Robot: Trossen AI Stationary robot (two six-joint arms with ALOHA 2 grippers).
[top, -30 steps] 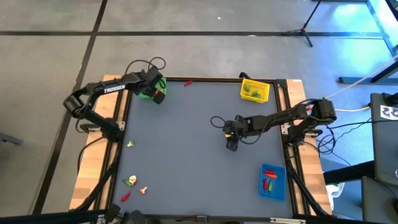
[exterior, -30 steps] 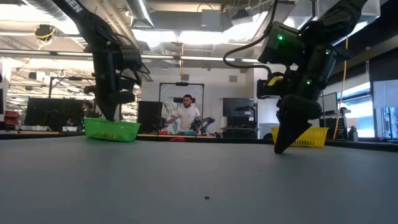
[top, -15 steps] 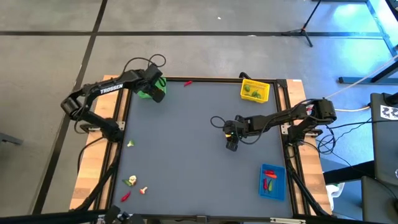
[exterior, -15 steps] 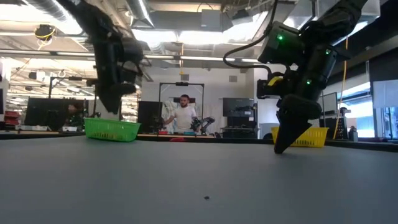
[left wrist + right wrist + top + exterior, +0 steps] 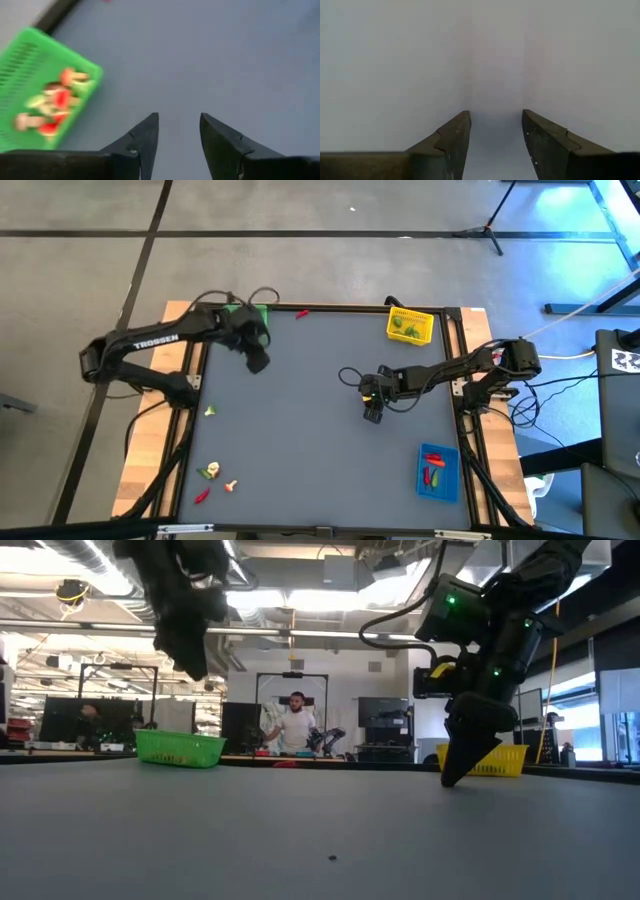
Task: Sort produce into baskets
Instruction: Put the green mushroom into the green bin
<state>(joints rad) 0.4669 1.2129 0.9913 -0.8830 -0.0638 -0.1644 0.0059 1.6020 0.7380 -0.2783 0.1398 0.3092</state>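
Near the desk's (image 5: 300,430) front left corner lie a few loose produce pieces (image 5: 212,472): red, green and pale, too small to tell apart. At the front right corner, the blue basket (image 5: 438,472) holds red and green pieces. The right hand (image 5: 373,414) rests tip-down mid-desk, fingers apart and empty. The left hand (image 5: 257,362) hangs above the desk, fingers parted with nothing between, just beside the green basket (image 5: 35,95), which the arm partly hides from above; its contents are blurred. The yellow basket (image 5: 410,325) stands at the far right corner.
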